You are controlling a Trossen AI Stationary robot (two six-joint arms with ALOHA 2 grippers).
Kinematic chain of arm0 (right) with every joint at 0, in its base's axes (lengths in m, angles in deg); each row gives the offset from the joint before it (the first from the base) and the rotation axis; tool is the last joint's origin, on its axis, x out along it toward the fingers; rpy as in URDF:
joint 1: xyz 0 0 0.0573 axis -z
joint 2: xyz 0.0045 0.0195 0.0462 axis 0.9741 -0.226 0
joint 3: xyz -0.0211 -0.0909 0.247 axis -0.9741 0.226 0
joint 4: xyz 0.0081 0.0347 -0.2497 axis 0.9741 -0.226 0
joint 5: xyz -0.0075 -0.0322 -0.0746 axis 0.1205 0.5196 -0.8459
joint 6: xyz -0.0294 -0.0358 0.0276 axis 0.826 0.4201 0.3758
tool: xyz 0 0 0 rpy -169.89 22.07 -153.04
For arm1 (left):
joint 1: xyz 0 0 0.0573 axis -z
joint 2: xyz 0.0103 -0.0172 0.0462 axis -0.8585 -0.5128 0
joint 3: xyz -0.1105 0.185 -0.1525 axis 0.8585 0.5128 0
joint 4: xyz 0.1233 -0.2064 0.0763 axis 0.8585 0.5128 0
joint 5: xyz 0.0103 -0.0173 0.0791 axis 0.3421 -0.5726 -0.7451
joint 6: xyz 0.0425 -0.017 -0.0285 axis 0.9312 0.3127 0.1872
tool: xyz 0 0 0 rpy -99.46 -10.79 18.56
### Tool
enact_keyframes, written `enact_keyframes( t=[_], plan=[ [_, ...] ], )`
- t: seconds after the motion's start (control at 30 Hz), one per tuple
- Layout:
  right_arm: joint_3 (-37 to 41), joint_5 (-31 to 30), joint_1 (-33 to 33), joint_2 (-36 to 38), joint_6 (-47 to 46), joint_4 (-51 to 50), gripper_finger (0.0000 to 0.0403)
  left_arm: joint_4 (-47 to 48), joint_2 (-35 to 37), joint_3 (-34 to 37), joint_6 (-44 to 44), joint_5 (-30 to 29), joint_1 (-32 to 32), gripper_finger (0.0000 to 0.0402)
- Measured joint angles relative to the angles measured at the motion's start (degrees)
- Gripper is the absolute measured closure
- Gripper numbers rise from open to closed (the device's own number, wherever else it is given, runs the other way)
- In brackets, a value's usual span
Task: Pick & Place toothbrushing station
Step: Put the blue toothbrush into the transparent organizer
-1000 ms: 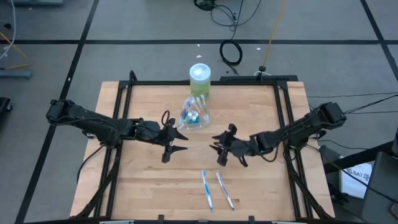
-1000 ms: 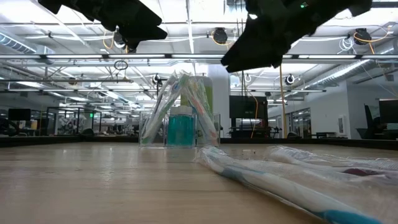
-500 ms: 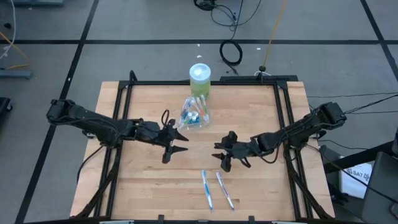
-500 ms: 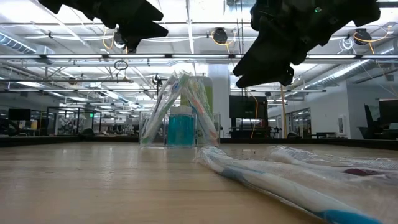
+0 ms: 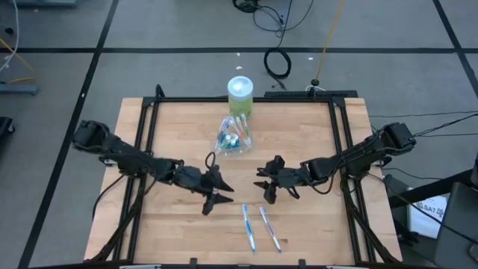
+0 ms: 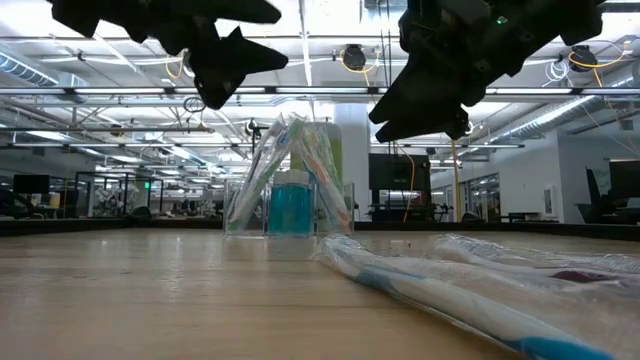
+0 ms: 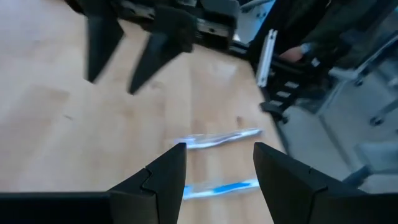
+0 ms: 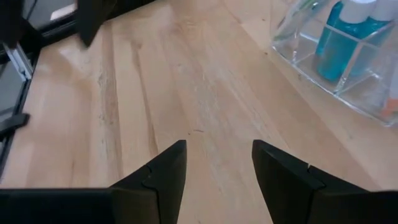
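left claw swings down toward the two loose toothbrushes

the left gripper has dropped from mid-table to the near half of the table within the last second, and its fingers are spread with nothing between them. in its wrist view the two wrapped toothbrushes lie just ahead of the fingertips, apart from them, with no contact yet. from overhead, that pair of toothbrushes lies flat side by side near the table's front edge, a little to the right of the left gripper.

the right gripper hangs above the table just right of centre, also spread and empty. it has slid slightly toward the front over the same second and now hovers near the far ends of the two brushes. its wrist view shows bare wood under the fingers.

farther out, the clear plastic cup stands at the back-centre of the table, holding many toothbrushes and white-capped teal bottles. the green cylindrical container with a pale lid is just behind it.

judging by this, the left arm has taken over the approach to the stray brushes. the pick is about to start, and both brushes have yet to be carried to the cup.
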Motion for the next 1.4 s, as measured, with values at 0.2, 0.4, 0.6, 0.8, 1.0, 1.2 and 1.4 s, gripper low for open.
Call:
enact_keyframes(
  t=[0.2, 0.4, 0.6, 0.8, 1.0, 1.2, 1.4],
  plan=[
    [0.0, 0.15, -1.06, -0.04, -0.95, 6.23, 0.023, -6.69, -3.32, 0.0, -3.38, -3.0, 5.8, 0.0211],
    [0.0, -0.06, -3.37, -0.04, 2.79, 11.35, 0.0231, -4.1, -3.32, -3.02, -1.75, -8.64, 10.5, 0.0211],
    [0.0, -0.13, -3.43, -0.04, 3.9, 11.6, 0.0231, 13.3, -3.31, -11.41, -4.08, -15.86, 13.48, 0.0211],
    [0.0, -0.17, -3.16, -0.04, 6.69, 11.84, 0.0231, 25.53, -3.25, -15.91, -18.13, -15.72, 14.05, 0.0211],
    [0.0, -0.02, -2.17, -0.04, 8.6, 11.85, 0.0231, 29.1, -5.47, -15.91, -23.07, -15.74, 15.61, 0.0211],
    [0.0, 2.36, -2.87, -0.13, 6.26, 9.84, 0.0232, 27.5, -11.04, -15.81, -22.93, -15.99, 16.1, 0.0211],
    [0.0, 2.04, -10.31, -7.06, 3.31, 11.41, 0.0232, 32.22, -11.63, -15.8, -25.69, -12.63, 13.39, 0.0211]
  ],
)
